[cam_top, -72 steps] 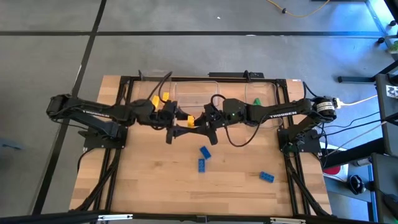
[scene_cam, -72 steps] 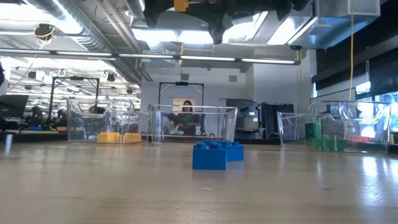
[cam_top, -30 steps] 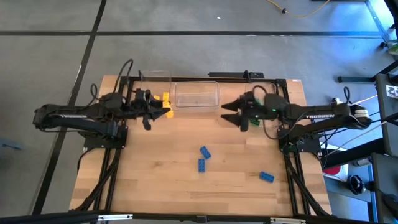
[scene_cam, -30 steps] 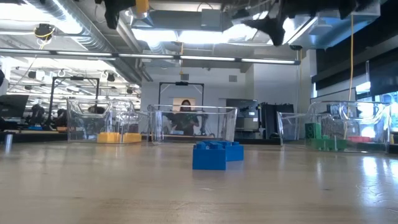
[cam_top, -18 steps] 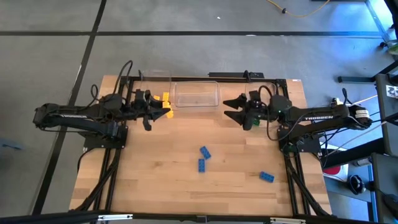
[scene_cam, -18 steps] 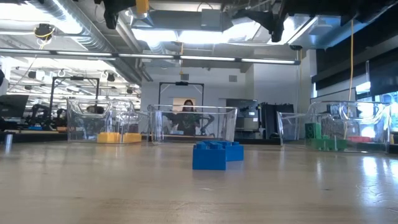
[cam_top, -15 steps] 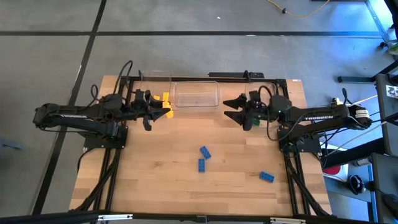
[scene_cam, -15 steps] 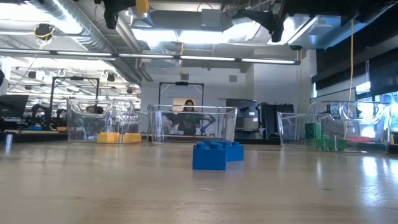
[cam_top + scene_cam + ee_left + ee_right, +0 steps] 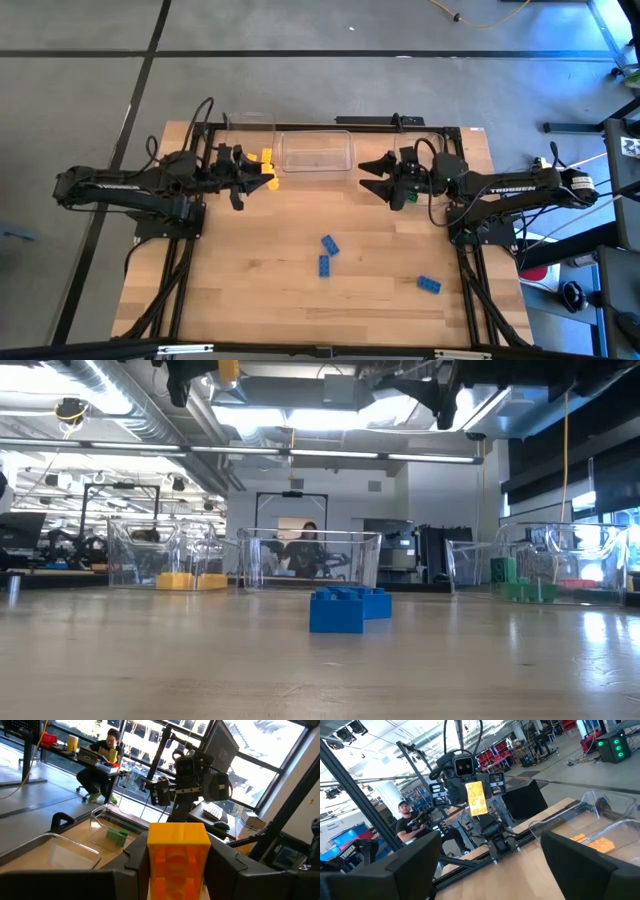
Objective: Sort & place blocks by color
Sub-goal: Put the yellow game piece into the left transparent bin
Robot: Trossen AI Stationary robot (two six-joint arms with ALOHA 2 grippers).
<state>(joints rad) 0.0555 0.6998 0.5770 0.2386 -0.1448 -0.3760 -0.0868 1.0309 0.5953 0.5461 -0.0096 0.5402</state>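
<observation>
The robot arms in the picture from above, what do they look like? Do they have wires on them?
Both arms are black and made of jointed segments. The left arm and the right arm each carry small white lettering along one segment. Thin black cables loop up above them near the wrists. Each arm ends in a dark gripper with two pointed fingers: the left gripper and the right gripper.
</observation>
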